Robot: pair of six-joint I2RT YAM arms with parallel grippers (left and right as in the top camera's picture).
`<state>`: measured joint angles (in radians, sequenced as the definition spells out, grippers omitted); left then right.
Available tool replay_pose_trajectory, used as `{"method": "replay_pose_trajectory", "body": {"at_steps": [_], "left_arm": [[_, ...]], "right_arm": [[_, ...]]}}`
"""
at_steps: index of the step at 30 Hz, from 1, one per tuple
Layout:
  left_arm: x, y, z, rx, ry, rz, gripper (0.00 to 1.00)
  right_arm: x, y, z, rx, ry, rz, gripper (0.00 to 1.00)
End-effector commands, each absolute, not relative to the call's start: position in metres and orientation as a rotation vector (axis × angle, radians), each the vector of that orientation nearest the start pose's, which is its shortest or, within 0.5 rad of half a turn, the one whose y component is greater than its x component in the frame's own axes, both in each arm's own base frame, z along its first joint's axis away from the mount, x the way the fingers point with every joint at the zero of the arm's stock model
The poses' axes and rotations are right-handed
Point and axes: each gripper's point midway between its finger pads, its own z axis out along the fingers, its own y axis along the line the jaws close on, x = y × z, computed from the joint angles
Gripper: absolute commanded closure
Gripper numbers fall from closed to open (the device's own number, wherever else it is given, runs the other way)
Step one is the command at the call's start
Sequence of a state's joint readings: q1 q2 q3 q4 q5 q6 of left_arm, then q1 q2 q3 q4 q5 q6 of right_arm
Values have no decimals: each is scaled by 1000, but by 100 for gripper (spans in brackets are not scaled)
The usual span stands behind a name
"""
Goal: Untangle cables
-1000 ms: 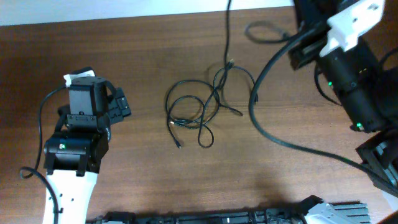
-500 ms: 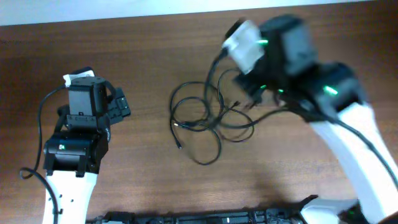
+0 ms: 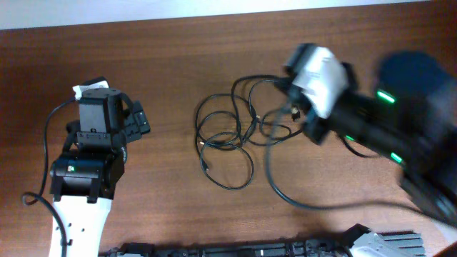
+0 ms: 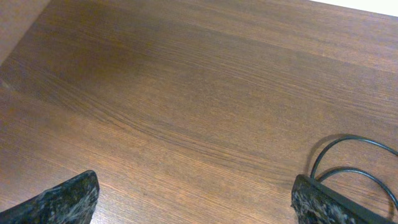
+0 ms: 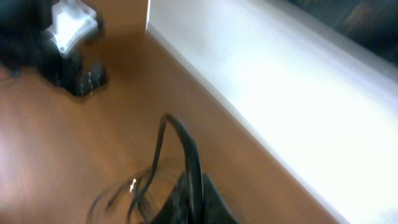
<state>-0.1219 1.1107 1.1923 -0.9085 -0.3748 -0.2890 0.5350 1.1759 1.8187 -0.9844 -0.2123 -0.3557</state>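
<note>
blurred: right gripper and right arm are smeared in the overhead view. In the wrist view its fingers are just a dark lump at the bottom edge.
right jaws: pressed together. A black cord arcs up right at them in the wrist view, and we can't tell if it's pinched or which cord it is.
left jaws: left gripper is spread wide, fingertips in the two bottom corners, only bare table between them.
cut off: black cord loop beside one left fingertip runs out of frame. We can't tell whose cord it is.
cables: loose overlapping loops lying flat about mid-table, a bit toward the far edge. Their right end meets the right gripper. We see one bright plug tip in the right wrist view.
writing: white tag on the left arm, over the table's left part, too small to read.
lights: green lights on the right arm.
around: thick black wire sweeps over the table's near-right part. Black rail runs along the near edge, cut by the frame. White strip lies past the far edge.
in the way: the right arm covers the table's right part.
</note>
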Motion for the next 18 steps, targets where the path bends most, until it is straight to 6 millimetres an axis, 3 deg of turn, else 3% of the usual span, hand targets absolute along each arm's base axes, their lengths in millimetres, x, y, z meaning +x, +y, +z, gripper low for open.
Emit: {"method": "replay_pose_trajectory", "body": {"at_steps": [1, 3, 5, 11, 12, 13, 15, 16, 18], "left_arm": [[305, 29, 262, -392, 2291, 247, 1], [305, 29, 262, -392, 2291, 247, 1], [305, 29, 262, -392, 2291, 246, 1], [307, 24, 263, -382, 2288, 213, 1], [310, 3, 259, -308, 2325, 77, 1], [312, -27, 257, -119, 2359, -88, 1], [292, -116, 263, 472, 2297, -578, 1], [277, -143, 267, 628, 2244, -764, 1], [259, -172, 266, 750, 2221, -951, 1]], "right_arm": [[190, 158, 554, -846, 1359, 317, 96], [160, 139, 584, -795, 1231, 308, 96], [143, 127, 594, -765, 1187, 295, 96], [140, 118, 592, -714, 1220, 300, 96], [140, 118, 592, -714, 1220, 299, 96], [141, 117, 592, -711, 1222, 296, 96], [147, 110, 593, -668, 1242, 256, 96], [151, 105, 593, -641, 1255, 231, 96], [155, 99, 592, -611, 1271, 202, 96]]}}
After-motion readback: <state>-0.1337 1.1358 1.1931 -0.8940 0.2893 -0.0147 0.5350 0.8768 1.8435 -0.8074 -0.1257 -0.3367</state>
